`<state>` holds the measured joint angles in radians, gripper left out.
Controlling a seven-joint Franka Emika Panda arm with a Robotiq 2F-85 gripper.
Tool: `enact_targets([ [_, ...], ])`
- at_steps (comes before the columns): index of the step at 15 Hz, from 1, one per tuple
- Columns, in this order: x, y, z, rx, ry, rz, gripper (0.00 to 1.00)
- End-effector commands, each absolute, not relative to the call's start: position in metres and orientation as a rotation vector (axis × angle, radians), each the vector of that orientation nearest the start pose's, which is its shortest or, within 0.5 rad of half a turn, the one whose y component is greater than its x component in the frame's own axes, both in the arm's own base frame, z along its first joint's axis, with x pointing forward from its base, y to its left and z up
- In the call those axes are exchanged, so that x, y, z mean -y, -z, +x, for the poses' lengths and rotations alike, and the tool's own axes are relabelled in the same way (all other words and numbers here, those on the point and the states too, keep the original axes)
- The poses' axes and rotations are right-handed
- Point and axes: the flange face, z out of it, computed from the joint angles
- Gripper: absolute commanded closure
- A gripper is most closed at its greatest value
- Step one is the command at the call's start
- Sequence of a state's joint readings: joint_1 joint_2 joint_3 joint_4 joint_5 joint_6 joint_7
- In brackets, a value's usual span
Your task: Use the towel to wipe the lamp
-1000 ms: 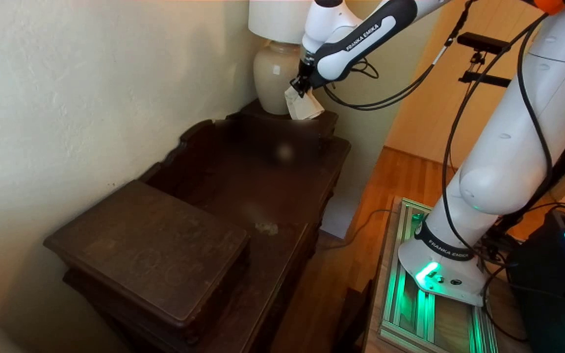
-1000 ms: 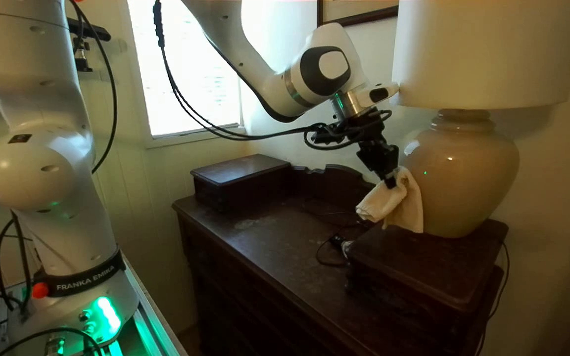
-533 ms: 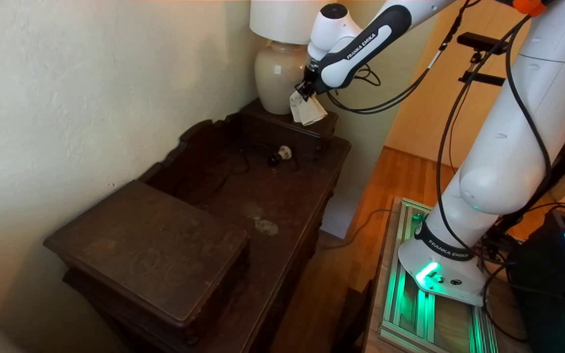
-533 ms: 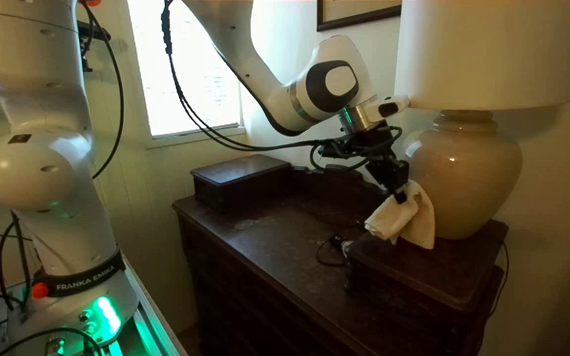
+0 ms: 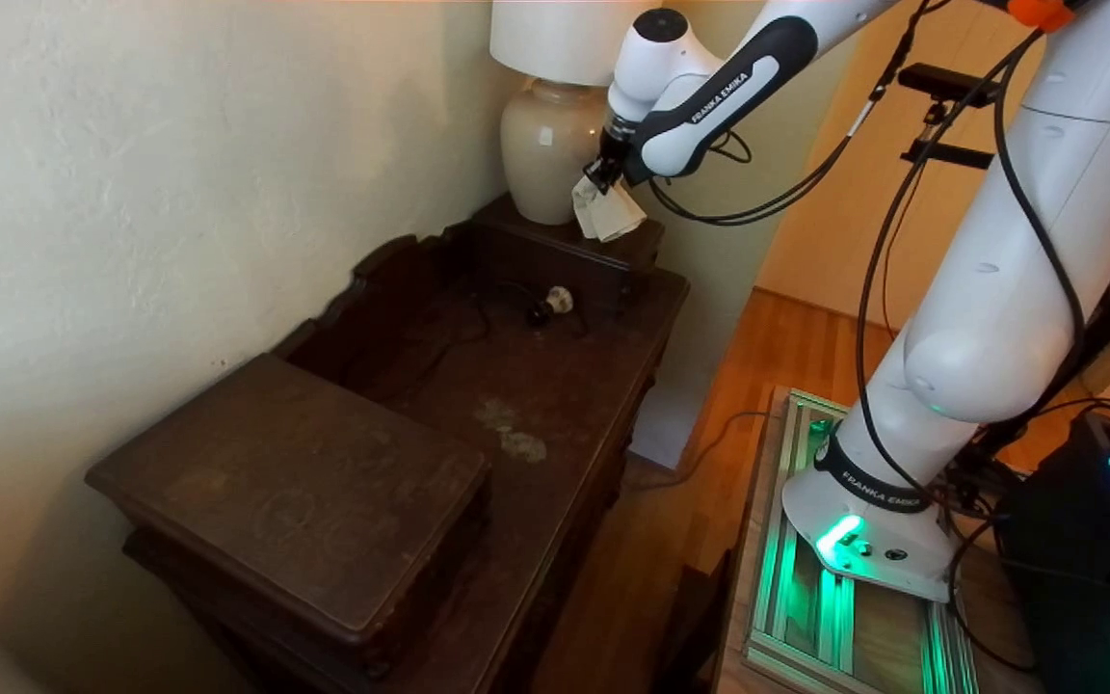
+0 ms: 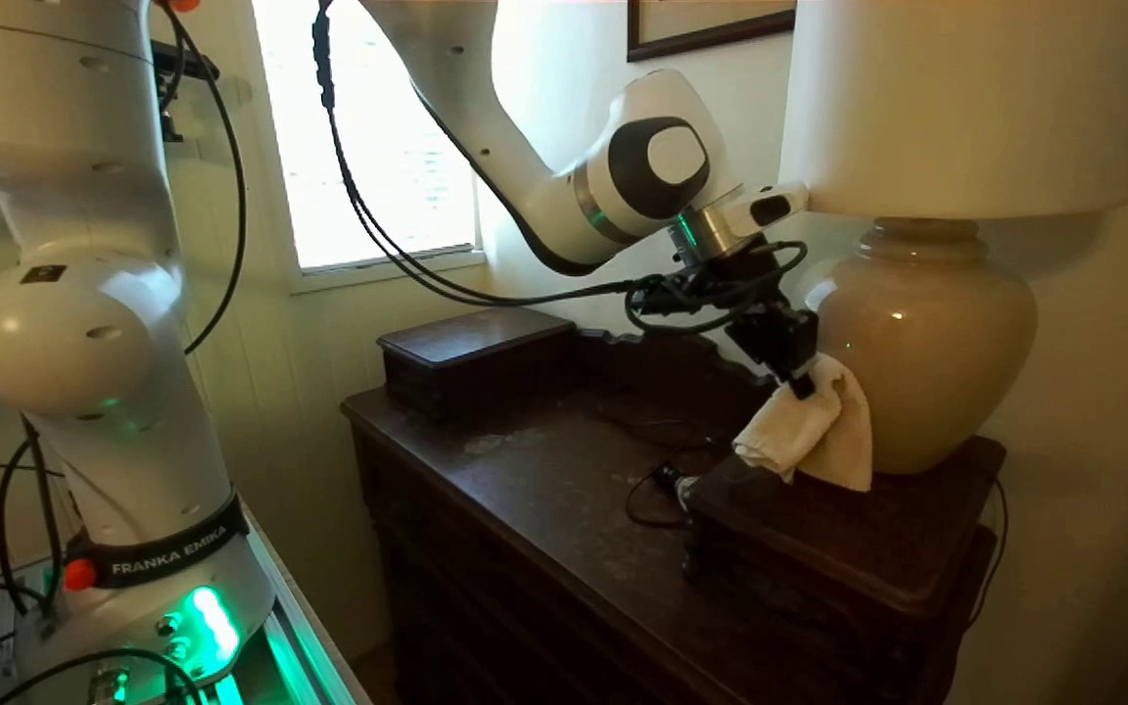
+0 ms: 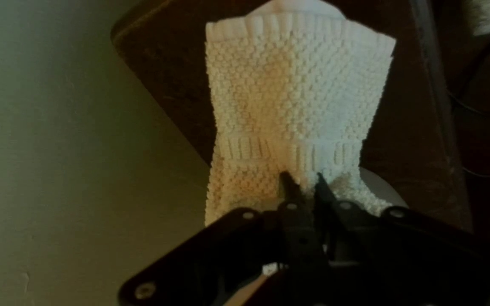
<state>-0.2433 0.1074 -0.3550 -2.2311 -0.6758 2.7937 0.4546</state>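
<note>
Claw (image 7: 303, 175) pinches towel (image 7: 294, 97) mid-cloth, folds hanging, likely for soft wiping; in exterior view, lamp base (image 6: 921, 343) at claw's two o'clock.

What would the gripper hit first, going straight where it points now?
Past the towel it holds, the gripper would probably meet the wooden box under the lamp first; depth is unclear, so perhaps the lamp.

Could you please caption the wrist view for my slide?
Gripper pinching a textured cream towel over a wooden dresser.
</note>
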Motion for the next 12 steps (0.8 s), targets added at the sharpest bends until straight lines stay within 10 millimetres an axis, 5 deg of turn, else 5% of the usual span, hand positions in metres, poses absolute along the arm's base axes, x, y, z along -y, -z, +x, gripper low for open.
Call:
enact_targets([
  [1, 0.276, -0.4, 0.481, -0.688, 0.862, -3.446, 0.97],
  [12, 0.237, -0.474, 0.466, -0.575, 1.173, -3.473, 0.97],
])
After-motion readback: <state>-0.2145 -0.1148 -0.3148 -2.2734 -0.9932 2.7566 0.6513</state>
